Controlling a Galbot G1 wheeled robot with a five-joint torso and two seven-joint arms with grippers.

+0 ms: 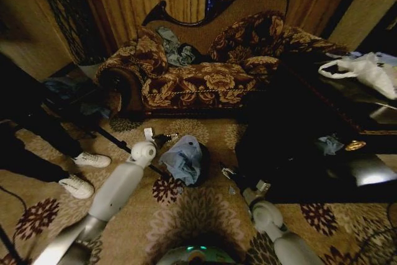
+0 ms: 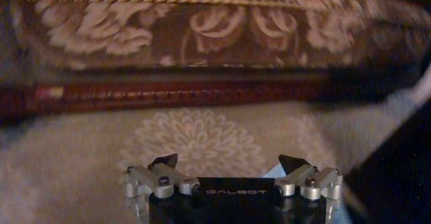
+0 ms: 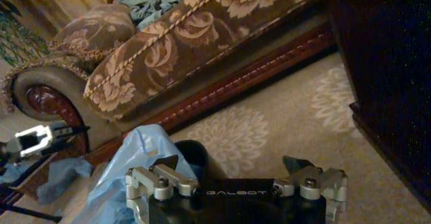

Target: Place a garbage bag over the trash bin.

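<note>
The garbage bag, a pale blue-grey film, lies crumpled over the top of the small black trash bin on the carpet in front of the sofa. My left gripper hovers just left of the bag, level with its top. In the left wrist view it is open and empty, facing the sofa's base. My right gripper is right of the bin, apart from it. In the right wrist view this gripper is open, with the bag and the bin's dark side close beside one finger.
A patterned sofa with clothes on it stands behind the bin. A dark low table to the right carries a white plastic bag and a small blue-grey scrap. A person's white shoes and cables are on the left.
</note>
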